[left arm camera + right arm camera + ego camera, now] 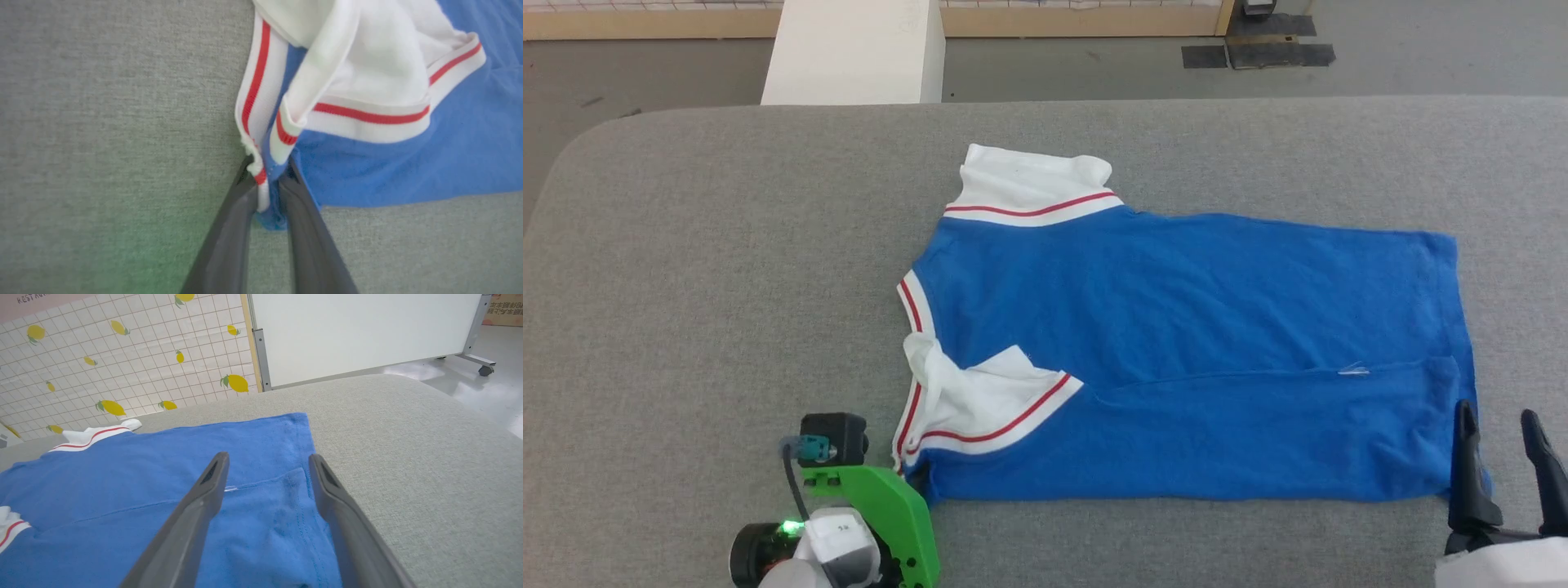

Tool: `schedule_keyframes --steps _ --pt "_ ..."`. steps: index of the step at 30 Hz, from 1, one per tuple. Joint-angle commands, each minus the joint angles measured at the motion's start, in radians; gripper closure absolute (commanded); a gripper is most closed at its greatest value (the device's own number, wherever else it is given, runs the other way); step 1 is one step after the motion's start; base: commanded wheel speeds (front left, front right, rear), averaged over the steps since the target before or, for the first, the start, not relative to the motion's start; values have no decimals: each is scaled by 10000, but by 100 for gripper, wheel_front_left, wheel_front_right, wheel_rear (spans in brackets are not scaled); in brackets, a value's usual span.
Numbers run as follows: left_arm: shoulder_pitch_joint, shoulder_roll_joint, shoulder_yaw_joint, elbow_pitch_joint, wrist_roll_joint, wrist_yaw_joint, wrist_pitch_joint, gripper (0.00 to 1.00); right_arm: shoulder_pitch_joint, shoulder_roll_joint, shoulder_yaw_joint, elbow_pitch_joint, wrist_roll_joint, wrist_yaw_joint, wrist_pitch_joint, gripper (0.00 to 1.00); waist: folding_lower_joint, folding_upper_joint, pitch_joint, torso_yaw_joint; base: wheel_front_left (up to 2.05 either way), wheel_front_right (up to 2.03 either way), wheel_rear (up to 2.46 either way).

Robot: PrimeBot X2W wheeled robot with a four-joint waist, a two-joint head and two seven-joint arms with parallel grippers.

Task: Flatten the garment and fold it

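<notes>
Main risk is on my left gripper [269,179]. Its jaws are pinched shut on only a thin bunch of red-striped trim [261,179] and blue cloth at the near shoulder corner of the blue jersey T-shirt [1192,327]. It's a small bite, so a quick lift or pull could let it slip out. My right gripper [1496,408] holds nothing, with jaws fully open. If the left moves alone, the whole shirt would likely drag across the grey padded table [727,286] and the folded near strip [1217,433] would skew or bunch. The near sleeve [988,400] is tucked in but crumpled, with a loose white flap that may flop back out. The shirt lies sideways and mostly flat: collar end to my left, hem [1454,327] to my right, far sleeve [1029,184] sticking out toward the far side. For pose, the left arm is low at the near-left corner, fingers angled down onto the table at the collar edge. The right arm is at the near-right corner, fingers pointing forward and straddling the hem corner. Can't tell if its tips touch the cloth.
</notes>
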Motion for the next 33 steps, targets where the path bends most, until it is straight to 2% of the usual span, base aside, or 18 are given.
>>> schedule_keyframes --steps 1,6,10,15,18,22,26,33 --pt "64 -55 -75 384 -65 -41 -85 100 -230 12 79 -69 -90 -13 64 0 0 -1 -28 2 0 0 0" --pt "177 -114 109 201 -223 -111 -792 100 -541 -57 95 -405 -397 -13 634 0 0 -1 -69 12 0 0 0" --pt "310 -155 48 -181 -245 -144 -1014 100 -975 -447 -80 -665 12 -13 1710 0 0 -1 46 -2 0 0 0" --pt "320 -203 -59 -600 -225 -86 -1043 100 -1314 -610 -962 -979 430 -13 4188 0 0 -1 296 -16 0 0 0" --pt "256 -195 -89 -721 -209 -58 -1031 100 -1326 -472 -1514 -922 513 -13 5985 0 0 -1 445 -3 0 0 0" --pt "141 -163 -130 -790 -177 -30 -992 100 -1281 -268 -1902 -765 514 -13 7617 0 0 -1 617 36 0 0 0" --pt "59 -152 -148 -797 -176 -8 -1005 100 -1307 -104 -2080 -451 543 -13 8161 0 0 -1 723 98 0 0 0" --pt "2 -103 -145 -767 -211 29 -1005 100 -1329 2 -1996 310 659 -13 8343 0 0 -1 815 168 0 0 0"
